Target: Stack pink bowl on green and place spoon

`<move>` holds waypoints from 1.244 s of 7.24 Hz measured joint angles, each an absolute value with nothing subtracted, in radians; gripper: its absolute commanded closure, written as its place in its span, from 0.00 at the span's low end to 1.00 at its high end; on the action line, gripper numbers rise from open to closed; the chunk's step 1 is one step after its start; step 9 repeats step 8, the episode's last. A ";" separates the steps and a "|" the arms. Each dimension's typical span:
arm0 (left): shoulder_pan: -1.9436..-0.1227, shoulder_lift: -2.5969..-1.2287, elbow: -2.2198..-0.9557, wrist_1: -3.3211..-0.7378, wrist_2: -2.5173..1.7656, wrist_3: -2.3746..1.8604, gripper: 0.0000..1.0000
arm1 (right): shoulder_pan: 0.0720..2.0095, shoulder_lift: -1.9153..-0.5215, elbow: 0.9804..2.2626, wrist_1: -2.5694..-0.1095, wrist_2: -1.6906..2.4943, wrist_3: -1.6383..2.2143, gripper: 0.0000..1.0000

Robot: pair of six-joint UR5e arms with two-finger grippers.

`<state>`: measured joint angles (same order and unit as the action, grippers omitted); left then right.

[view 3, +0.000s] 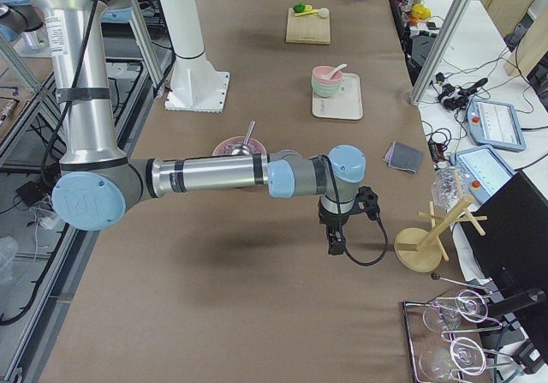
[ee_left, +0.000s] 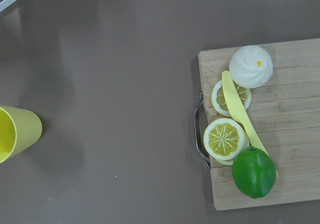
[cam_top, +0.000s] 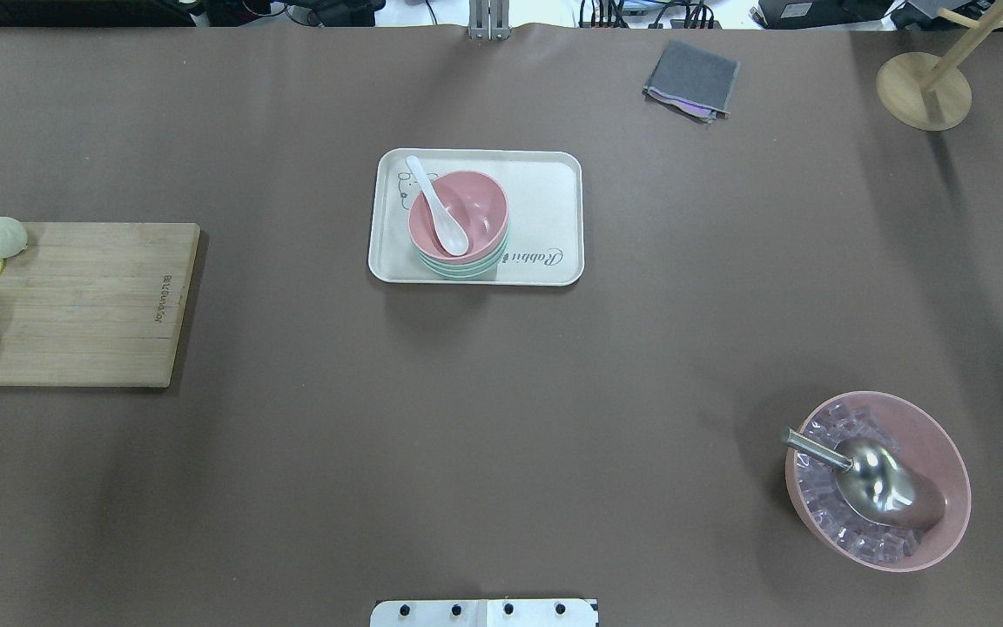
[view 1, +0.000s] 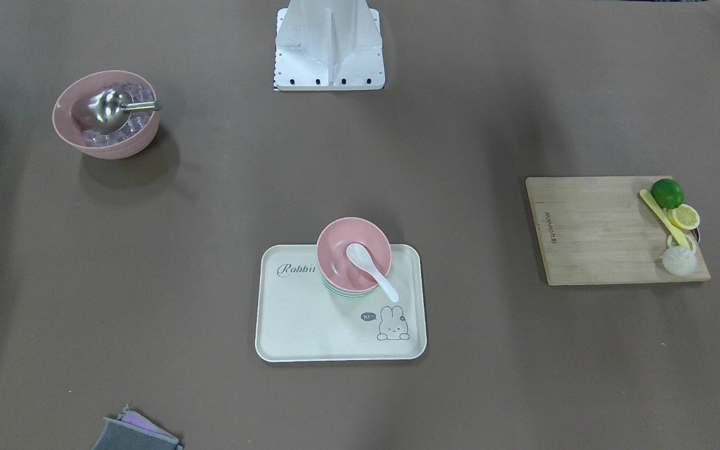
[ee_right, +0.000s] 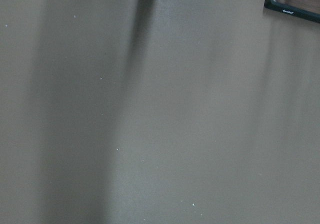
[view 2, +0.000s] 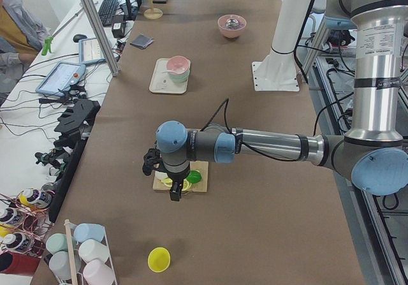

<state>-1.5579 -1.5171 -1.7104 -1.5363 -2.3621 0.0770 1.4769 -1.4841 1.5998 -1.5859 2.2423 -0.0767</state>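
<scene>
The cream rectangular plastic tray (view 1: pixel 300 325) is carrying the word "Rabbit" in grey script along a long edge, at one end. At the other end it is showing a drawn rabbit with a speech bubble reading "hi". The pale wooden cutting board (view 1: pixel 591 231) is bearing a short line of print by one edge, too small to read.

The left arm is reaching level across the table with its wrist bent down. The left gripper (view 2: pixel 174 196) is hanging over the fruit end of the board, and whether its jaws are spread or closed cannot be told. The right arm is stretching out level in the same way. The right gripper (view 3: pixel 335 248) is pointing down at bare brown table near the round-footed wooden stand (view 3: pixel 421 248), and its jaws' state likewise cannot be told.

The pink bowl (cam_top: pixel 482 205) is sitting nested in the green bowl (cam_top: pixel 458 269), whose rim is peeking out below. The stack is standing on the tray near its middle. The white ceramic spoon (cam_top: pixel 439 209) is lying with its scoop inside the pink bowl and its handle leaning on the rim. Its long axis is running diagonally, with the handle pointing away from the robot and slightly toward its left.

On the board a green lime (ee_left: pixel 254 172), lemon slices (ee_left: pixel 224 138), a yellow plastic knife (ee_left: pixel 240 111) and a white bun (ee_left: pixel 251 66) are lying together. A larger pink bowl of ice cubes (cam_top: pixel 937 453), well apart on the robot's right, is holding a metal scoop (cam_top: pixel 876 483).
</scene>
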 measured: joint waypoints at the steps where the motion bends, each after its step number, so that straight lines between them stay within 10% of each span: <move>1: -1.558 -1.517 -1.712 -1.537 -2.360 0.078 0.02 | 1.477 -1.484 1.600 -1.587 2.241 -0.077 0.00; 9: -1.558 -1.518 -1.717 -1.538 -2.364 0.077 0.02 | 1.475 -1.468 1.600 -1.597 2.229 -0.061 0.00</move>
